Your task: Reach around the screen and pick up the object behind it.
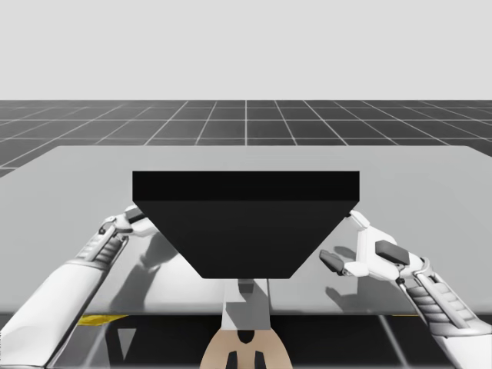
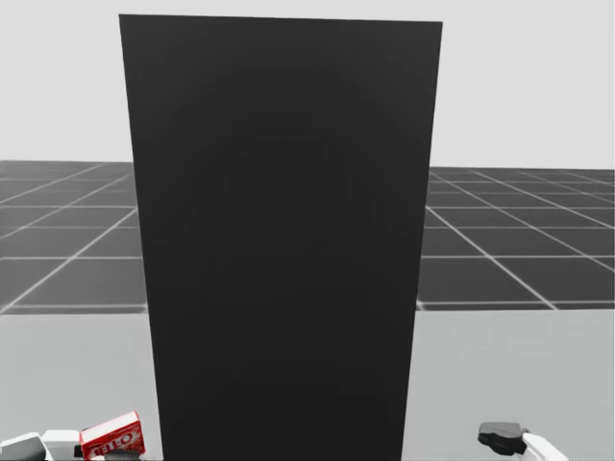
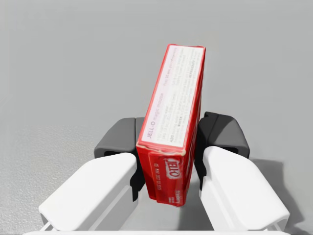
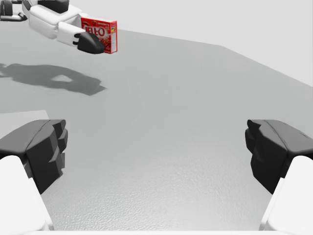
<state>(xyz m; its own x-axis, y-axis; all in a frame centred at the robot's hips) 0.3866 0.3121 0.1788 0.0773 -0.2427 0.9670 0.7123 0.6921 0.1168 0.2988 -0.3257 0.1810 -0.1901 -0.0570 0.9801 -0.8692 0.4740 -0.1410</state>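
Observation:
A tall black screen [image 1: 246, 223] stands upright in the middle of the grey table [image 1: 430, 177]; it also stands straight ahead of my head as the screen [image 2: 288, 240]. My left gripper [image 3: 171, 138] is shut on a red rectangular box [image 3: 173, 112], its dark pads pressing both broad faces. The red box [image 2: 113, 435] sits left of the screen's base. From the right wrist, the red box [image 4: 100, 33] hangs above its shadow in my left gripper [image 4: 73, 30]. My right gripper [image 4: 156, 152] stands open over bare table, right of the screen, right gripper [image 1: 346, 240].
The table's far edge [image 1: 246, 147] lies behind the screen, with dark gridded floor [image 1: 246, 119] beyond. A small yellow patch [image 1: 100, 318] shows at the near left edge under my left arm. Bare table lies on both sides of the screen.

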